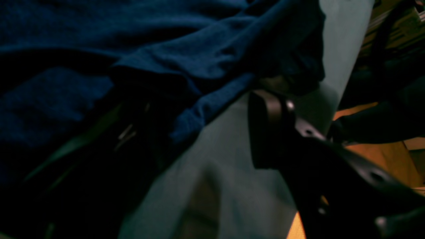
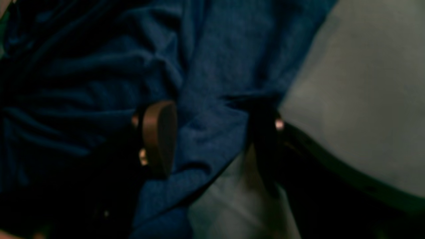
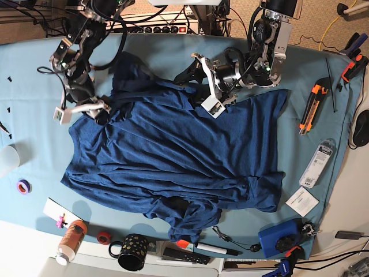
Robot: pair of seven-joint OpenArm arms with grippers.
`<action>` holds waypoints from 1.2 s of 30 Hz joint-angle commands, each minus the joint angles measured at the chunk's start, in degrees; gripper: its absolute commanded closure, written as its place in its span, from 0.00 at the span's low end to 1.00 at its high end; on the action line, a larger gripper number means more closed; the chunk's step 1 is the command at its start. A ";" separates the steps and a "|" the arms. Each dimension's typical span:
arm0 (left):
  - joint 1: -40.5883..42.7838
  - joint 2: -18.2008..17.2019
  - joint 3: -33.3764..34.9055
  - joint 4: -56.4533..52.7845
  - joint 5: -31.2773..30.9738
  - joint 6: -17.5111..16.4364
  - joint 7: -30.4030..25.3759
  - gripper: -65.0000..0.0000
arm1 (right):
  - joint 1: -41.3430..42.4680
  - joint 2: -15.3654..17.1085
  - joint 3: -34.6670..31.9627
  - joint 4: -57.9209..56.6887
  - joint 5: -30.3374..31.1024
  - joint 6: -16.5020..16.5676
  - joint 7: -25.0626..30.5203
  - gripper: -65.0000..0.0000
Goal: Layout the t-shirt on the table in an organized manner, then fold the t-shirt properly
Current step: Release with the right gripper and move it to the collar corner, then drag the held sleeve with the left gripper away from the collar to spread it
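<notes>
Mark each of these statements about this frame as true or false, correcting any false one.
1. The t-shirt is neatly folded into a small rectangle. False: it lies spread and wrinkled over the table.
2. Both grippers sit at the shirt's far edge. True: left gripper, right gripper.
3. The right gripper is clamped shut. False: its fingers stand apart astride a fabric edge.
4. A black mug stands at the near table edge. True.
5. The orange utility knife lies on the shirt. False: it lies beside it.

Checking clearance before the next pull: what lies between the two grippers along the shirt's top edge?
Only rumpled t-shirt fabric spans from right gripper to left gripper, seen in base view.
</notes>
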 commanded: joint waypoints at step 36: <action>-0.35 0.15 -0.02 0.98 -35.30 -2.00 19.58 1.00 | 4.26 12.52 -0.04 0.28 -3.72 5.95 0.37 1.00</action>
